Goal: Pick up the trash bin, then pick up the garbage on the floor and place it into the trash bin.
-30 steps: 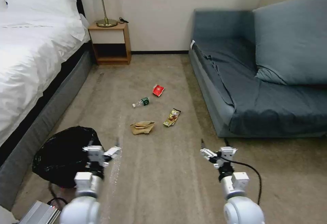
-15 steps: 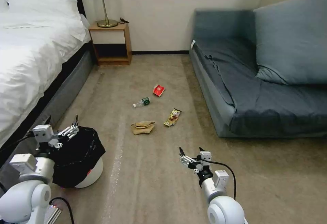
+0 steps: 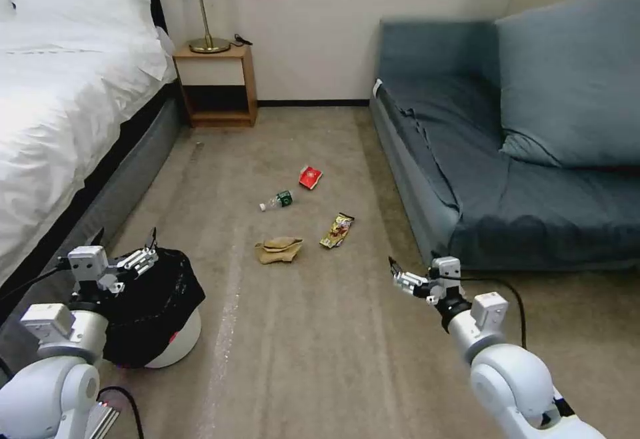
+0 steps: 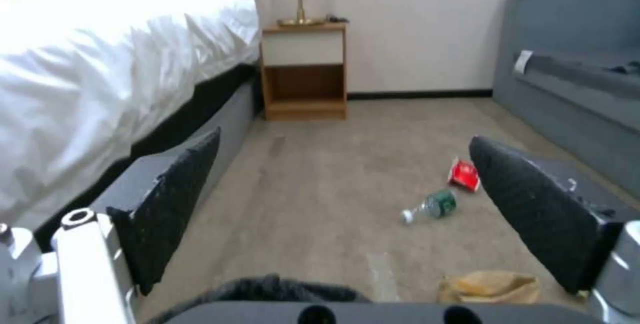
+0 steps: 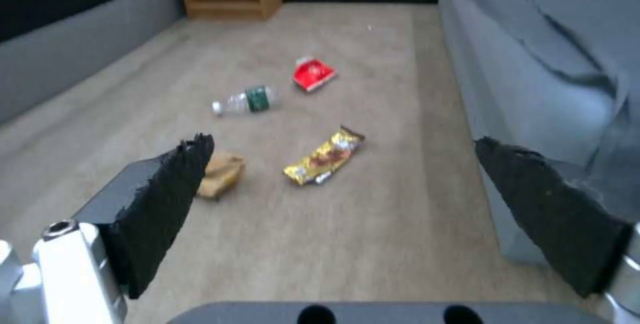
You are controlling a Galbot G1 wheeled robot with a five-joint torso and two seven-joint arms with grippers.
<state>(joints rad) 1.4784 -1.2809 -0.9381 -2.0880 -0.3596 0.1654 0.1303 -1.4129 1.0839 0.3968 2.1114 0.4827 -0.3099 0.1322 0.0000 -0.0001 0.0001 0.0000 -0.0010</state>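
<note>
We held our left end effector (image 3: 148, 252) spread wide and empty just above the trash bin (image 3: 157, 305) beside the bed (image 3: 60, 119), our right end effector (image 3: 399, 272) likewise released near the floor's garbage (image 3: 279, 249).

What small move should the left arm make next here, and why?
Probably move the left tool left and down to the left rim of the trash bin. It is open, hovers just above the black bag and holds nothing; all the litter lies on the carpet. The right tool is open, over bare floor.
</note>
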